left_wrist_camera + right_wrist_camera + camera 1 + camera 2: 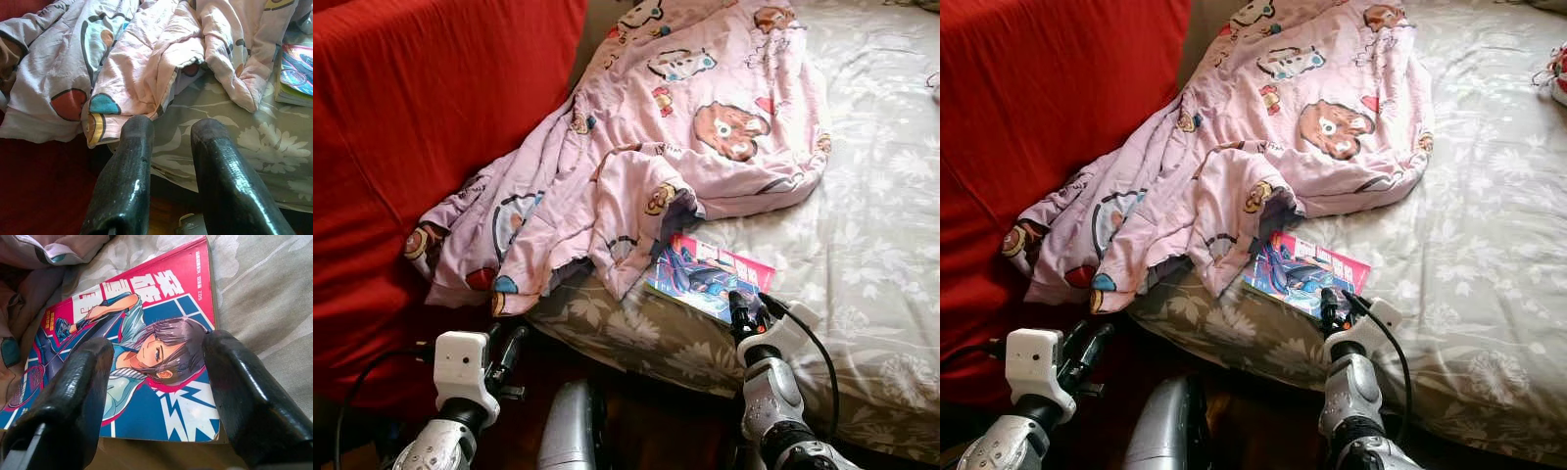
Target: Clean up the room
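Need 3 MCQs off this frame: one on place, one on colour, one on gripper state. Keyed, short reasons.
1. Where does the comic book lie?
A. On the bed sheet, near the bed's edge, beside the pink blanket
B. On the floor
C. On top of the red cover

2. What colour is the cover to the robot's left of the bed?
A. Blue
B. Red
C. Green

3. How do the right gripper fingers stand?
A. Shut on the blanket
B. Shut on nothing
C. Open, with the book's near edge between them

Key: 1 A, the head views show the book flat on the floral sheet just by the blanket's hem. 2 B, the draped fabric is plainly red. 3 C, the right wrist view shows the two fingers apart with the book cover between them, not clamped.
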### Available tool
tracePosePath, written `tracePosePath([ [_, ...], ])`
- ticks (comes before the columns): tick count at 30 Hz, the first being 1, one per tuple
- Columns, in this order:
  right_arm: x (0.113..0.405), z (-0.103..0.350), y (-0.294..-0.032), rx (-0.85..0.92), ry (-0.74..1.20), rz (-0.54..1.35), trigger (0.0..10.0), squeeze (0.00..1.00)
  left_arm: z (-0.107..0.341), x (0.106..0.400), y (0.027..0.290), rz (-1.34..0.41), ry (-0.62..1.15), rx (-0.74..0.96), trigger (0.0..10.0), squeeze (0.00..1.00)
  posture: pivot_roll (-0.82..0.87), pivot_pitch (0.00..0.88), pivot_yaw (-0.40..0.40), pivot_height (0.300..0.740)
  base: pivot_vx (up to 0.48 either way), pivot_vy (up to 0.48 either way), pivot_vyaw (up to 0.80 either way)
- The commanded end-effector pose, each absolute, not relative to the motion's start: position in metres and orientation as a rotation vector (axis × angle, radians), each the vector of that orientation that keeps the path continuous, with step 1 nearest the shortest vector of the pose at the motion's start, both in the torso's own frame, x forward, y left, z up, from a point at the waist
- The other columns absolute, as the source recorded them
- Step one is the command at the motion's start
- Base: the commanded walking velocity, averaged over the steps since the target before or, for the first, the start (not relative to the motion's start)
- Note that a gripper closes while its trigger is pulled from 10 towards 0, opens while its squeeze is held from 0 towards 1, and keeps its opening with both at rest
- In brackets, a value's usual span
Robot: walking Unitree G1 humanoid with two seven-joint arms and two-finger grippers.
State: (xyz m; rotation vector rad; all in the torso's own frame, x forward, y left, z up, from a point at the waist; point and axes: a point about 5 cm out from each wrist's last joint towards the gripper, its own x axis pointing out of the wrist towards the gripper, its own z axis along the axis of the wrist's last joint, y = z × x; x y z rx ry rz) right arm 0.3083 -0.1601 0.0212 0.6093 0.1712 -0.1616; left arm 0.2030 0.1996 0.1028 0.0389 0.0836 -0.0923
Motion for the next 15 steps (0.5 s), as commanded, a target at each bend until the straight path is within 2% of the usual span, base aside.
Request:
tracePosePath([
  [1, 0.309, 0.023, -0.156, 0.624, 0.159, -0.161, 10.0, 0.00, 0.101, 0.200, 0.203, -0.088, 0.100, 0.054, 10.0, 0.00, 0.23, 0.171, 0.118, 0.577, 0.000, 0.000, 0.00],
  [8, 0.309, 0.027, -0.167, 0.614, 0.108, -0.219, 10.0, 0.00, 0.101, 0.200, 0.204, -0.087, 0.098, 0.054, 10.0, 0.00, 0.23, 0.172, 0.118, 0.577, 0.000, 0.000, 0.00],
  [15, 0.306, 0.022, -0.164, 0.602, 0.135, -0.212, 10.0, 0.00, 0.100, 0.199, 0.202, -0.091, 0.102, 0.049, 10.0, 0.00, 0.22, 0.174, 0.120, 0.577, 0.000, 0.000, 0.00],
])
